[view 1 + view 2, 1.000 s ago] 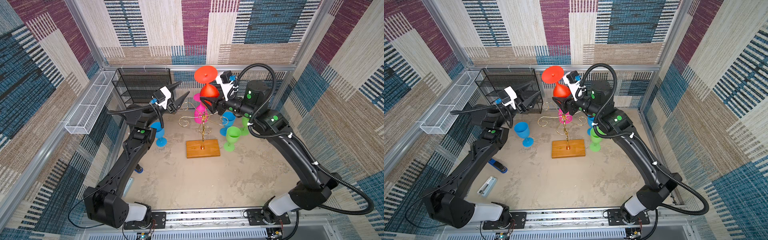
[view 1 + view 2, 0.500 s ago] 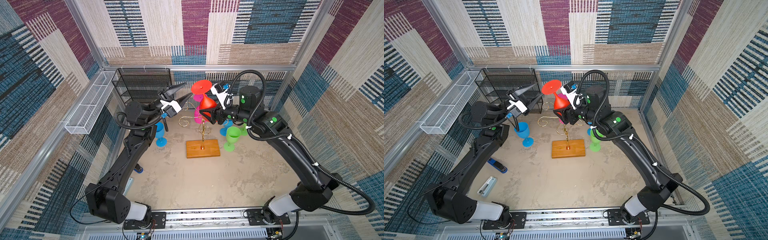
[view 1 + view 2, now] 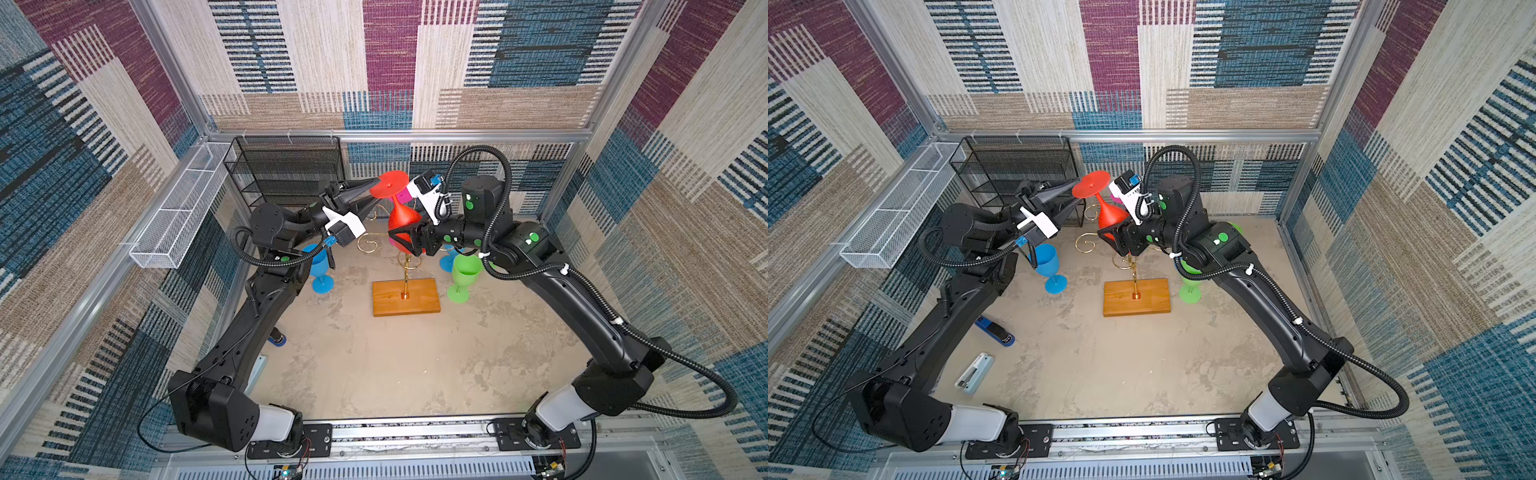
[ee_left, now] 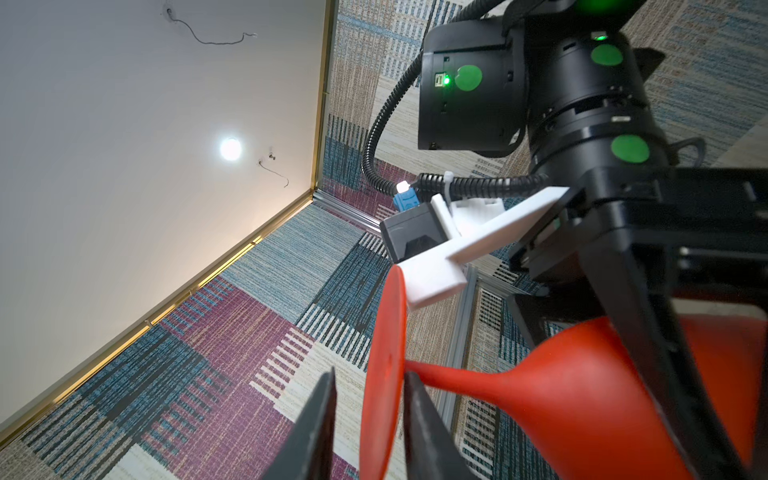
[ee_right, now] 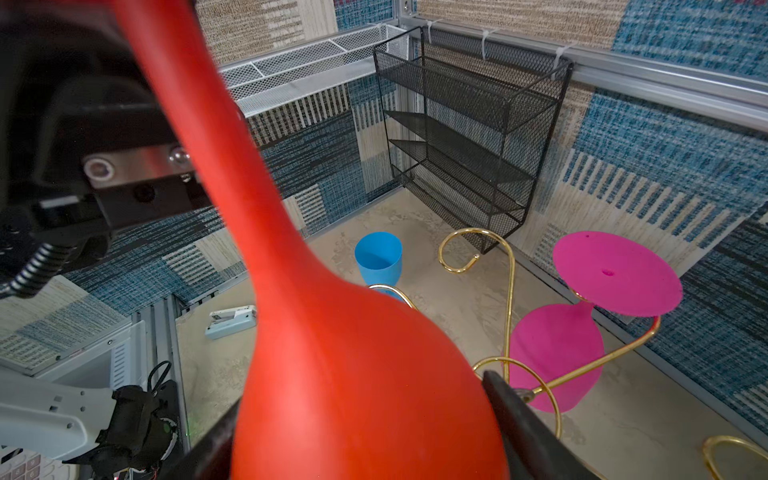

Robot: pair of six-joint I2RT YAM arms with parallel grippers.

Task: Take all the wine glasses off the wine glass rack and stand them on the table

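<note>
A red wine glass (image 3: 402,217) (image 3: 1112,212) is held upside down, foot upward, above the gold wire wine glass rack (image 3: 406,270) (image 3: 1136,297). My right gripper (image 3: 409,241) (image 5: 357,399) is shut on its bowl. My left gripper (image 3: 377,189) (image 4: 370,374) straddles the rim of the red foot disc. One finger rests against the disc's stem side; the other finger stands a small gap off it. A pink wine glass (image 5: 557,361) hangs upside down from a rack arm.
A blue glass (image 3: 320,266) and a green glass (image 3: 465,274) stand upright on the floor beside the rack's wooden base (image 3: 405,297). Behind are a black mesh shelf (image 3: 286,174) and a white wire basket (image 3: 178,220). Two staplers (image 3: 994,330) lie front left.
The right gripper carried the red glass lower and toward the left arm. The left gripper swung in to the glass's foot, and its jaws narrowed around the disc.
</note>
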